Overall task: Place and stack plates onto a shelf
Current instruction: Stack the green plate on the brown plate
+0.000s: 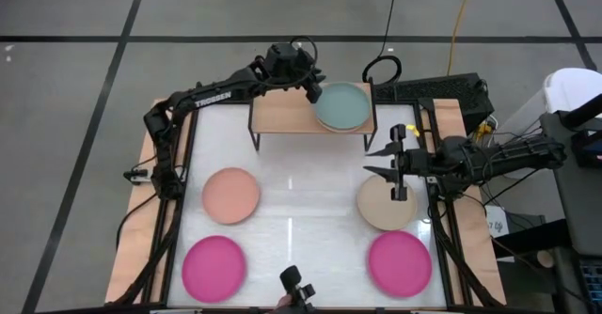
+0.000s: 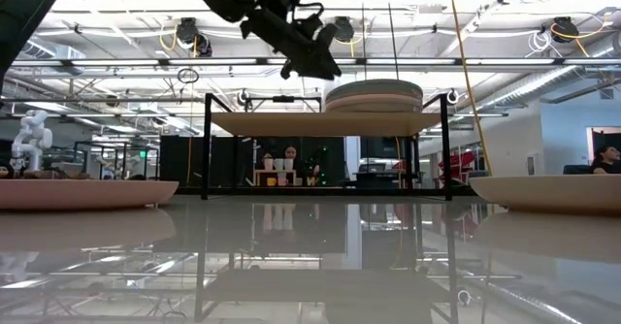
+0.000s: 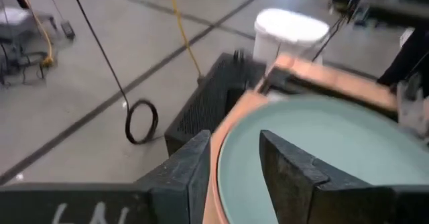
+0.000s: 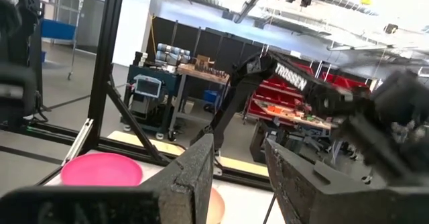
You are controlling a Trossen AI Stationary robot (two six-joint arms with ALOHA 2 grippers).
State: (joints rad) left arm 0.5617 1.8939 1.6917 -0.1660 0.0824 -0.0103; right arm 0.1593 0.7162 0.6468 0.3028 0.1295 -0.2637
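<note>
The shelf stands at the table's far edge. On its right half lies a stack of plates with a teal plate on top and a peach-brown rim beneath it. My left gripper is open, just above the stack's left rim, one finger on either side of it. My right gripper is open and holds nothing, hovering over the far edge of a beige plate. A peach plate and two magenta plates lie flat on the table.
The shelf's left half is bare board. A camera mount sits at the table's near edge. A black crate, cables and a white bucket are on the floor beyond the far right corner. Black frame rails run along both table sides.
</note>
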